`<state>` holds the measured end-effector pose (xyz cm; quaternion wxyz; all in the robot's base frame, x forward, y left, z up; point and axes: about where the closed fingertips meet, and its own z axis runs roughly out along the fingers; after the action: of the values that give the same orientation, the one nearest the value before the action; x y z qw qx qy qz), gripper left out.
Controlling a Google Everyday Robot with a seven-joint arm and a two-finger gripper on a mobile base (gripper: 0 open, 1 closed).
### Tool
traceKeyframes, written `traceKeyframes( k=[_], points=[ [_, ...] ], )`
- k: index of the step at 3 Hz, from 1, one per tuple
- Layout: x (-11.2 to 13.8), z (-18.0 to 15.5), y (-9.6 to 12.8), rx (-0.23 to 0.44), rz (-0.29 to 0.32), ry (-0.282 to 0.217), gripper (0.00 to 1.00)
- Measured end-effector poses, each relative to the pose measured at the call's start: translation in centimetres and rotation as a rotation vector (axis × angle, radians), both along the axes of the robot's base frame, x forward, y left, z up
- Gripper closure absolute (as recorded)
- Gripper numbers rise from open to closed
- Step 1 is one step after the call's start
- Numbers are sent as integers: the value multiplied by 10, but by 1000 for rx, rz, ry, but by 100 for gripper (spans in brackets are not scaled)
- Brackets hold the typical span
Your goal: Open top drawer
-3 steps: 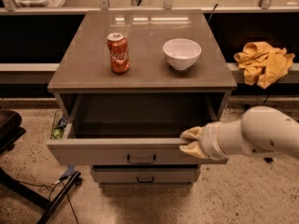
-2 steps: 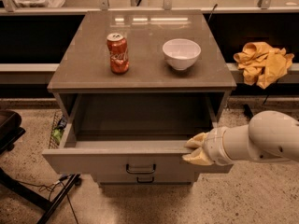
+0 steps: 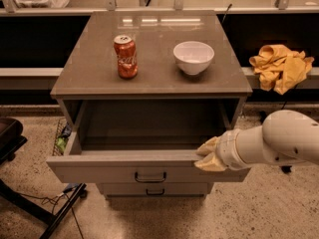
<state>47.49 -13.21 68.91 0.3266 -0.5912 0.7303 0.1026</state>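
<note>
The top drawer (image 3: 99,169) of the grey-brown cabinet is pulled far out, showing its plain grey inside. Its small black bar handle (image 3: 150,177) sits at the centre of the front. My gripper (image 3: 207,155) comes in from the right on a white arm and rests on the top edge of the drawer front, right of the handle. Its cream fingers (image 3: 208,146) lie over that edge. A lower drawer (image 3: 154,188) with a like handle shows just beneath.
A red cola can (image 3: 126,57) and a white bowl (image 3: 193,57) stand on the cabinet top (image 3: 149,29). A yellow cloth (image 3: 280,66) lies on a ledge at right. A black chair base (image 3: 30,203) stands at lower left. Speckled floor lies in front.
The drawer has slid further out toward the camera, then slightly back in, and my gripper has moved with its front edge. The can and bowl have not moved.
</note>
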Motion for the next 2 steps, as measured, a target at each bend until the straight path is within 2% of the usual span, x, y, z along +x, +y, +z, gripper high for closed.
traceKeyframes(
  k=[2],
  points=[
    [22, 36, -7, -65, -2, -2, 100]
  ],
)
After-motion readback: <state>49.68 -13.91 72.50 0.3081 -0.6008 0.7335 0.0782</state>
